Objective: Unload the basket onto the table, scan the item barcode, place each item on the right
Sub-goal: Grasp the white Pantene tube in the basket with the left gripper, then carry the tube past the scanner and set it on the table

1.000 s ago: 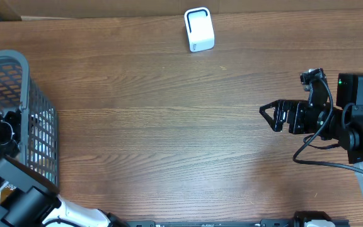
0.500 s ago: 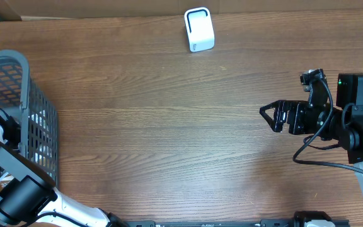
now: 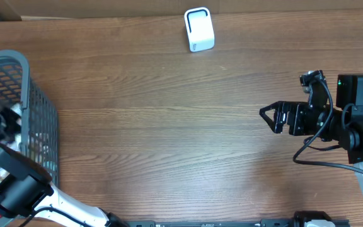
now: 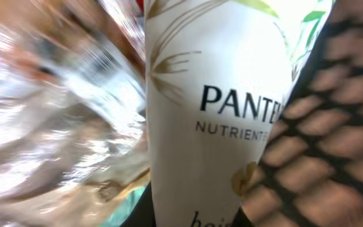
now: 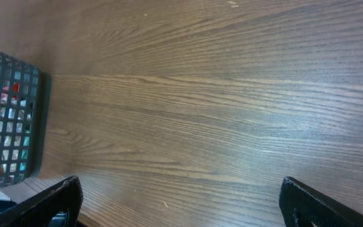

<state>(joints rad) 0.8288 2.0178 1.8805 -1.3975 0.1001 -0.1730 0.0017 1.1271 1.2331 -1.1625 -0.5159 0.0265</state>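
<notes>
The left claw (image 3: 6,118), pinched narrow on the white plastic Pantene bottle (image 4: 213,126) before it, may lose its slick load against the grey mesh basket (image 3: 43,135) wall close beside.

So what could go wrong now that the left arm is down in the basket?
The left gripper seems to pinch the smooth Pantene bottle, which might slip on lifting. The basket mesh sits close beside it and shiny wrappers crowd it: something could snag. The white scanner is far across the table.
</notes>
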